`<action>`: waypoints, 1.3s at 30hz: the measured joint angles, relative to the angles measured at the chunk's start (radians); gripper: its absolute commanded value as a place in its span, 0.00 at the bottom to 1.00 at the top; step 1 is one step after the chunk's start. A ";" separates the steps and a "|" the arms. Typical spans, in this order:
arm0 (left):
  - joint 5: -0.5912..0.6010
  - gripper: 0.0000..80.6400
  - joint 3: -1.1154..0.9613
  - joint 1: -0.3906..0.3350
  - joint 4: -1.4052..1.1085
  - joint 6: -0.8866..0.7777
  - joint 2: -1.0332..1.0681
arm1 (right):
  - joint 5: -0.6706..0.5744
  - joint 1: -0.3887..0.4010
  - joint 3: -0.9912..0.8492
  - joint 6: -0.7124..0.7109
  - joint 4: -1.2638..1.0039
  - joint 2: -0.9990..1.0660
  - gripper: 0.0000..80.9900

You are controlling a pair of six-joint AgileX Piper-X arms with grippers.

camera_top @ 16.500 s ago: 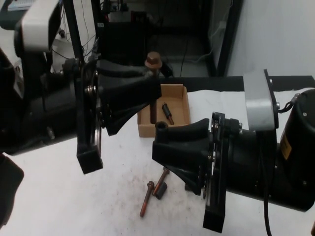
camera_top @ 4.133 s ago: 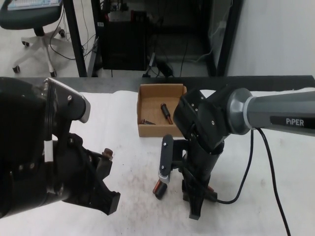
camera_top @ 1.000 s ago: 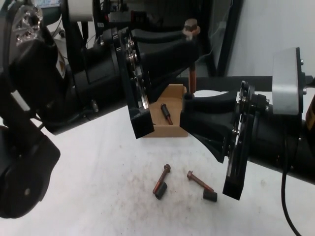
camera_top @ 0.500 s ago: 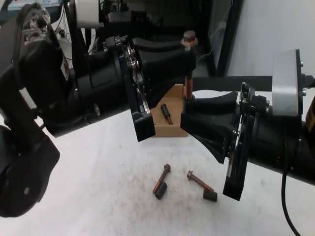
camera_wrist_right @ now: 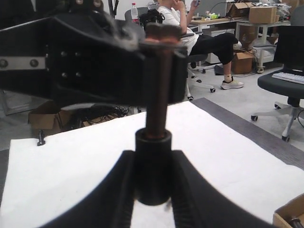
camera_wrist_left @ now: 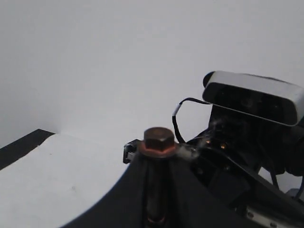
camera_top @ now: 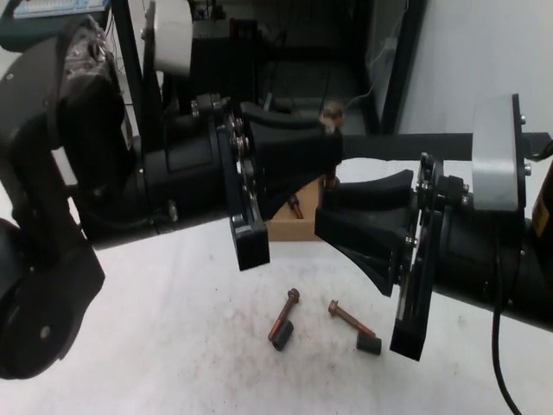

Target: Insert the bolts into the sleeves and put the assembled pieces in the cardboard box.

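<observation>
Left gripper (camera_wrist_left: 159,180): fingers pressed together on the shaft of a bolt, just under its head. In the high view it sits upper centre of the frame, on the arm that enters from the left.
Bolt (camera_wrist_left: 159,141): rusty brown with a hexagonal head and flange, held upright with the head on top. Its shaft runs down out of the left gripper to the sleeve below.
Right gripper (camera_wrist_right: 153,178): fingers clamped on the two sides of a sleeve. In the high view it sits centre frame, directly under the left gripper, on the arm that enters from the right.
Sleeve (camera_wrist_right: 153,164): dark cylinder, upright, open end up. The lower end of the bolt meets this opening; the depth of entry cannot be told.
Cardboard box (camera_top: 292,230): on the table behind the two grippers, centre frame in the high view, mostly hidden by them.
Piece in the box (camera_top: 295,206): a short dark piece lying on the box floor; detail too small to tell.
First loose bolt (camera_top: 286,309): on the table, lower centre, tilted, with a dark sleeve at its lower end.
Second loose bolt (camera_top: 347,316): just to the right of the first, apart from it, with a dark sleeve at its lower right end.
White cover (camera_top: 173,346): spread over the table under all parts.
</observation>
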 measured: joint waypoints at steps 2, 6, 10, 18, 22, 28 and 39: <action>0.003 0.06 0.000 0.000 0.003 0.003 0.000 | 0.000 0.000 0.000 0.000 0.002 0.000 0.01; 0.031 0.45 -0.002 0.014 0.016 -0.007 0.000 | 0.000 0.000 0.000 0.000 -0.003 0.000 0.01; 0.059 0.80 -0.002 0.028 0.023 -0.133 0.000 | 0.003 0.000 0.000 0.000 -0.008 0.000 0.01; 0.052 0.64 -0.002 0.062 0.017 -0.212 0.000 | 0.010 0.000 0.000 0.000 -0.013 0.000 0.01; -0.026 0.24 -0.006 0.086 -0.045 -0.221 -0.028 | 0.230 0.000 -0.020 0.034 0.045 0.006 0.01; -0.151 0.00 -0.029 0.128 -0.077 -0.217 -0.098 | 0.412 -0.031 -0.137 0.091 0.247 0.078 0.01; -0.247 0.00 -0.028 0.137 0.699 -0.112 -0.102 | 0.378 -0.141 -0.705 0.112 0.853 0.629 0.01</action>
